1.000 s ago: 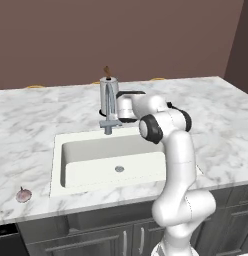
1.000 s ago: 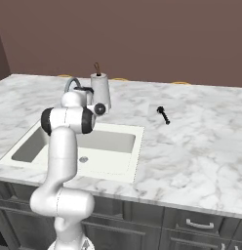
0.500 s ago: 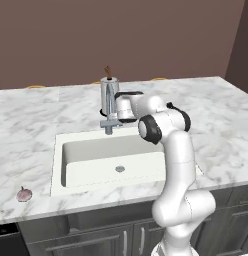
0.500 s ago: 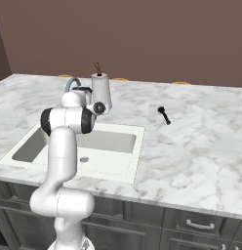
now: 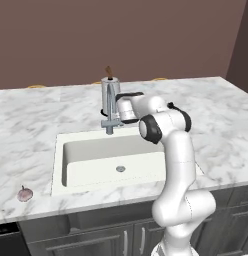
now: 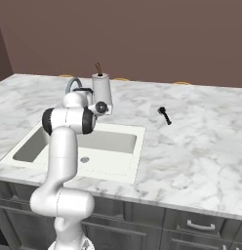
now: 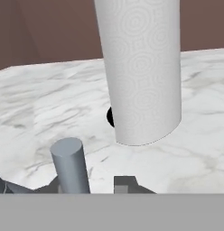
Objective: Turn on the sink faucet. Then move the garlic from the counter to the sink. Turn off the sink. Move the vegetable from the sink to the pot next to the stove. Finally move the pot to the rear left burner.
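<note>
The sink faucet (image 5: 110, 106) stands upright at the back rim of the off-white sink (image 5: 86, 172); its arched spout (image 6: 71, 86) rises behind my arm. My gripper (image 5: 116, 112) is pressed up against the faucet's right side, just above its base. In the hand view a grey steel cylinder of the faucet (image 7: 71, 164) stands close in front, next to one dark fingertip (image 7: 125, 184); how far the jaws are apart is hidden. The garlic (image 5: 24, 193) lies on the marble counter (image 5: 31, 135), left of the sink's front corner.
A white paper towel roll (image 6: 102, 92) stands right behind the faucet and looms large in the hand view (image 7: 141, 67). A small black object (image 6: 164, 115) lies on the counter right of the sink. A brown wall (image 5: 121, 35) backs the counter.
</note>
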Controlling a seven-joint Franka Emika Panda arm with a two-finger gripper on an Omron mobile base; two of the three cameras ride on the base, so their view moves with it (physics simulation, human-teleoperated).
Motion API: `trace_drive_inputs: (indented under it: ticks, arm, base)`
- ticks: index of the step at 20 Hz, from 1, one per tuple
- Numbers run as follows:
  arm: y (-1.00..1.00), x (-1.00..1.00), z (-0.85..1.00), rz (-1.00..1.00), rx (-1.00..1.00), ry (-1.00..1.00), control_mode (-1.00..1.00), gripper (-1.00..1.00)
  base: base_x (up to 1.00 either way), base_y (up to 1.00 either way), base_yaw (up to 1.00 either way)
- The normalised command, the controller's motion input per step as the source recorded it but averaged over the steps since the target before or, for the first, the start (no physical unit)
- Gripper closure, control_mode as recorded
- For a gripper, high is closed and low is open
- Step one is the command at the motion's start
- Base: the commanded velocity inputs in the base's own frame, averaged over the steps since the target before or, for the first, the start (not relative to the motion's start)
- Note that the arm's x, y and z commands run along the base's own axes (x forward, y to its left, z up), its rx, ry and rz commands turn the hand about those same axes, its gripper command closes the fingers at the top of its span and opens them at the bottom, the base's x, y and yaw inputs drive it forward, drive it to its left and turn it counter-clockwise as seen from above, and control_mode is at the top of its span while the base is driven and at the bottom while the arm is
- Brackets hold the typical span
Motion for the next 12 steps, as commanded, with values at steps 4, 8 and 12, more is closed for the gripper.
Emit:
trace_drive_inputs:
  ticks: [4,8,12]
  arm:
    - [-0.89,-0.23,-0.98,-0.02,0.01,0.02,-1.00,1.00]
    - [-0.88,-0.20,-0.94,-0.03,0.02,0.03,-1.00,1.00]
    - [-0.86,-0.22,-0.95,-0.04,0.02,0.02,-1.00,1.00]
  base:
    - [0.00,0.00,0.00]
    - [0.00,0.00,0.00]
    - [0.00,0.00,0.00]
